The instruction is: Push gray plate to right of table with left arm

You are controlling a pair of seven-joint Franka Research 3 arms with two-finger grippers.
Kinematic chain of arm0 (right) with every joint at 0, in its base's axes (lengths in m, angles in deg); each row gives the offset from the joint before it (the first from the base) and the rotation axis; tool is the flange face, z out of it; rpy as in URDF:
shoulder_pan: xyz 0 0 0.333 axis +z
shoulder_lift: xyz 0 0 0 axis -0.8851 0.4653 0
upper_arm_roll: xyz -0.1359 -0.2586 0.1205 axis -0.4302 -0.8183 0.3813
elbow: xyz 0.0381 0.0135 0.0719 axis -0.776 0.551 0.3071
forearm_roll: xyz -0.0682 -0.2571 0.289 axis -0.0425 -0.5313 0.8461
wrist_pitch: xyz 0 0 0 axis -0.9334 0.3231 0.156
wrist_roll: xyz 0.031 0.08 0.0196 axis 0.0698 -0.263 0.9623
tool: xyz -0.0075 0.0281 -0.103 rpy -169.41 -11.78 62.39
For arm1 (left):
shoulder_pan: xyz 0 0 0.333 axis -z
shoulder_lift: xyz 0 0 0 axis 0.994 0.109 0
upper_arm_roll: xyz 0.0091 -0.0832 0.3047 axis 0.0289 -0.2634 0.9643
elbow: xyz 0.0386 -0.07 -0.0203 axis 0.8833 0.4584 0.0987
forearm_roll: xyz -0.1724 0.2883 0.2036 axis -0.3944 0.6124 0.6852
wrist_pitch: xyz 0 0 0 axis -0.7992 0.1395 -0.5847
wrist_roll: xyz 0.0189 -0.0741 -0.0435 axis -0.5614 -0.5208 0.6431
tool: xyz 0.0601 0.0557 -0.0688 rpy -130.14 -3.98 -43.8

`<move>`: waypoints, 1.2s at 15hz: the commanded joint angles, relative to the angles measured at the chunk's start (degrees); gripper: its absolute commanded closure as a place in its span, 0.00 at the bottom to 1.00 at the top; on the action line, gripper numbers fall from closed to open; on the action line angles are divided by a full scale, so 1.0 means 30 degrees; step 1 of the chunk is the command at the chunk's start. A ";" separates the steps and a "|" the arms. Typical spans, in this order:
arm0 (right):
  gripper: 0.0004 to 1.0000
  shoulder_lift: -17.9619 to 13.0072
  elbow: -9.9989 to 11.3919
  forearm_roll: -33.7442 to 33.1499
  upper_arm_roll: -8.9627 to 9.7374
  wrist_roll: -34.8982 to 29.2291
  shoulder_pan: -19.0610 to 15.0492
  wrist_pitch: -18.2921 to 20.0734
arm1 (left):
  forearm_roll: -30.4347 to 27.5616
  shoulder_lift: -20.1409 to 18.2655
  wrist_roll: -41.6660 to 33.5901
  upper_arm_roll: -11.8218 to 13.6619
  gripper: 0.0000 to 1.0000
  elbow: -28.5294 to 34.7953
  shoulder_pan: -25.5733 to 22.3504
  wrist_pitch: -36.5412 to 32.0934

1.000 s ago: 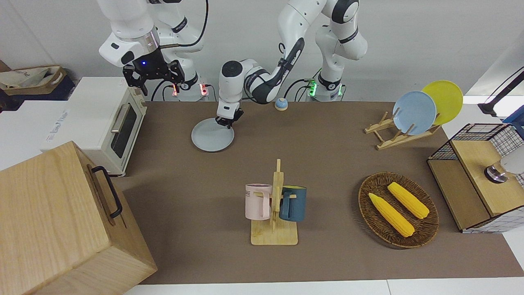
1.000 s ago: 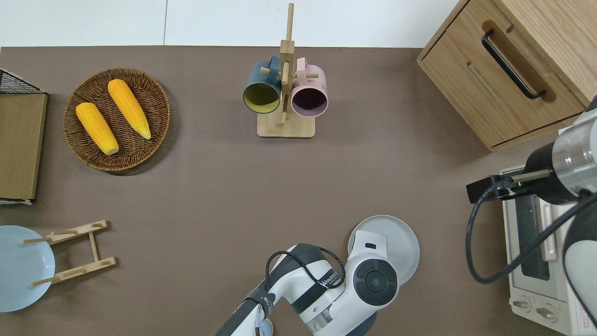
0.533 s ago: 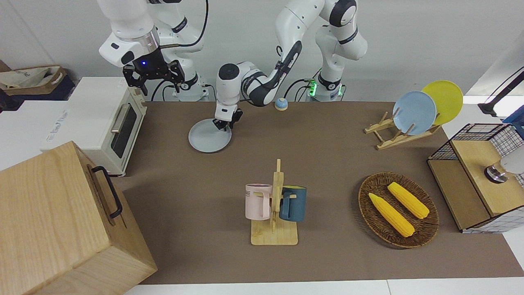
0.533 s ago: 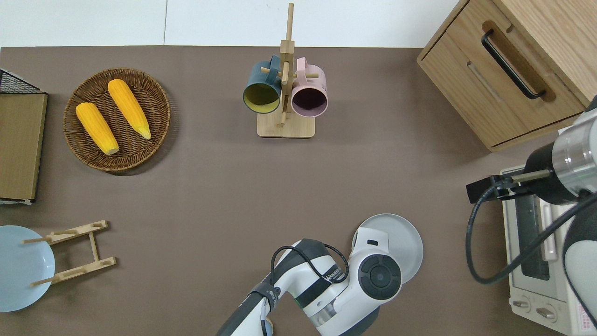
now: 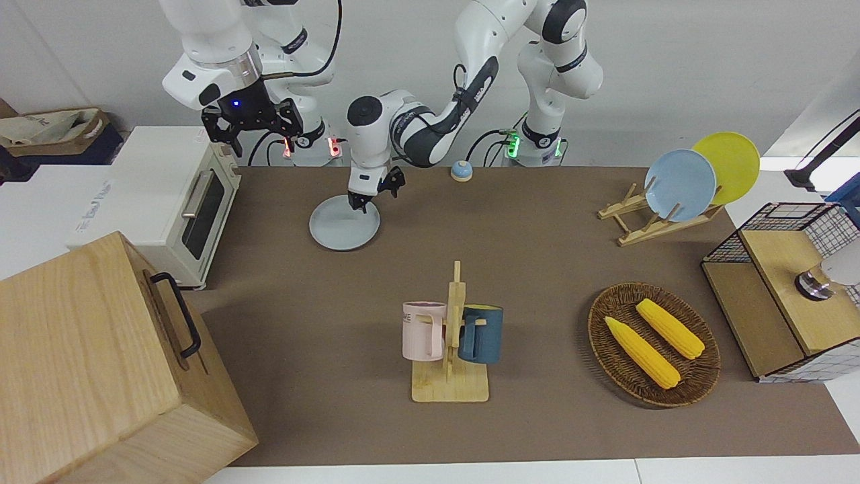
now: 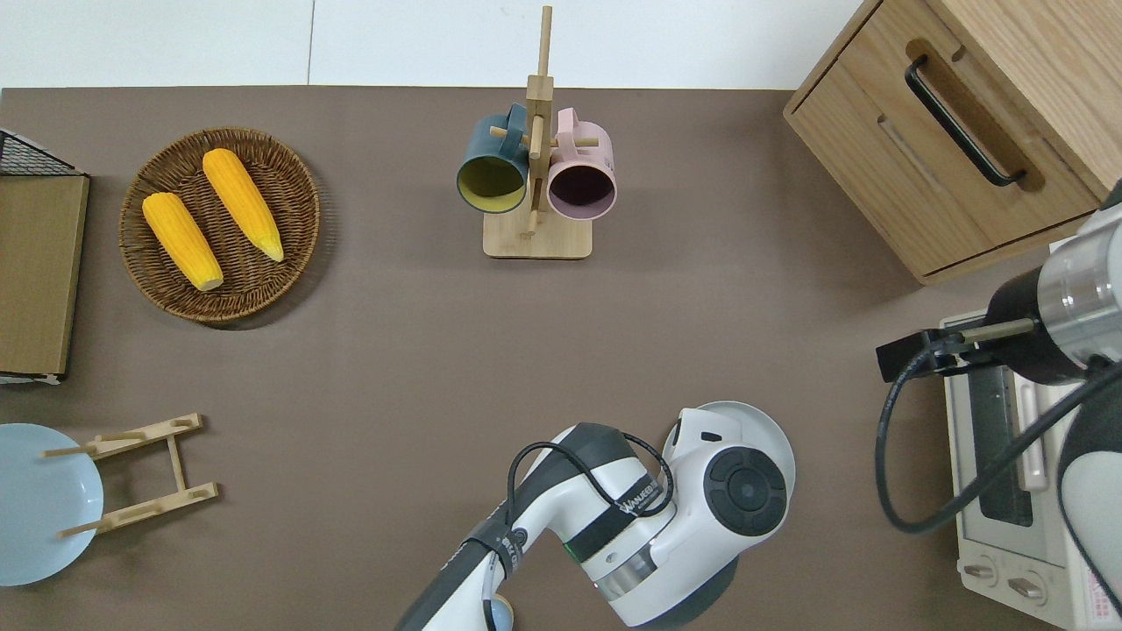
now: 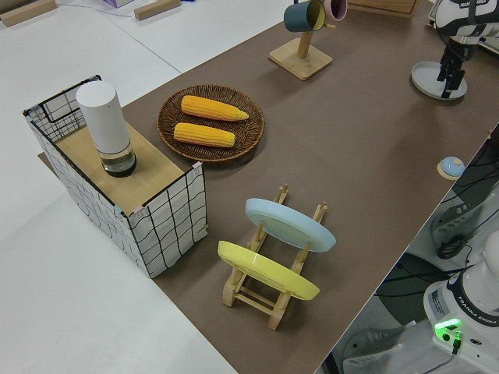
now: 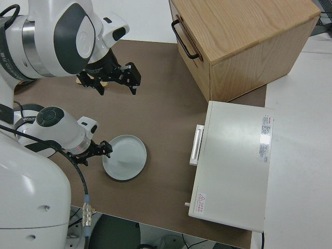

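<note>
The gray plate (image 5: 344,228) lies flat on the brown table (image 5: 537,269), near the robots' edge and toward the right arm's end. It also shows in the right side view (image 8: 125,158) and the left side view (image 7: 438,80). In the overhead view (image 6: 764,422) the left arm covers most of it. My left gripper (image 5: 373,195) is open and empty, tilted and lifted just over the plate's rim toward the left arm's end; it also shows in the right side view (image 8: 97,154). My right gripper (image 5: 254,129) is open and parked.
A white toaster oven (image 5: 168,195) and a wooden drawer box (image 5: 101,356) stand at the right arm's end. A mug rack (image 5: 450,343) holds two mugs mid-table. A basket of corn (image 5: 653,343), a plate rack (image 5: 662,215) and a small blue knob (image 5: 461,171) lie toward the left arm's end.
The plate slid a little toward the right arm's end, then stopped. My left gripper rose off the plate and its wrist tilted. The right arm has not moved.
</note>
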 commanded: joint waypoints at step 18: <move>0.02 -0.0057 -0.0152 0.0078 0.0259 -0.0043 -0.0371 0.0278 | -0.0655 -0.9547 -1.5267 0.0473 0.00 -0.1385 -0.8937 -1.1094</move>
